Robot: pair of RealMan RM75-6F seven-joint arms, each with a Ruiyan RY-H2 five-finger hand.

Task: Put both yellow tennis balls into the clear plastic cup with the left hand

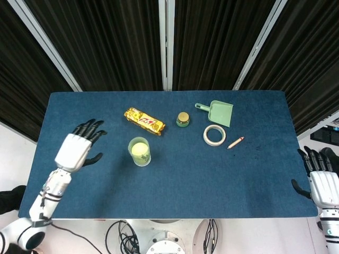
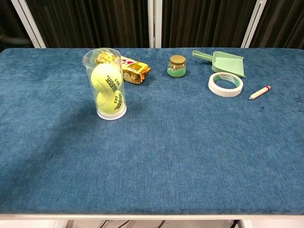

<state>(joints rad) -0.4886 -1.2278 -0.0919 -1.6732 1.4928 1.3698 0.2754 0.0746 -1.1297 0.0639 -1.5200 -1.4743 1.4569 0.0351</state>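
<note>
Both tennis balls sit stacked inside the clear plastic cup, one on top of the other. The cup stands upright on the blue table, just in front of the yellow snack wrapper. By the look of things the placing is done.

Your left hand hovers over the table's left side, well apart from the cup, fingers spread, holding nothing. The right hand sits off the table's right edge, fingers apart, empty (only the head view shows either hand).

What's left is likely just a clean exit. Take the left arm away toward your own side, not across the cup; a tall, light cup loaded high would tip from a brush at the rim. Leave the fingers spread so nothing snags. Leave the right hand parked; nothing on its side needs touching.
</note>
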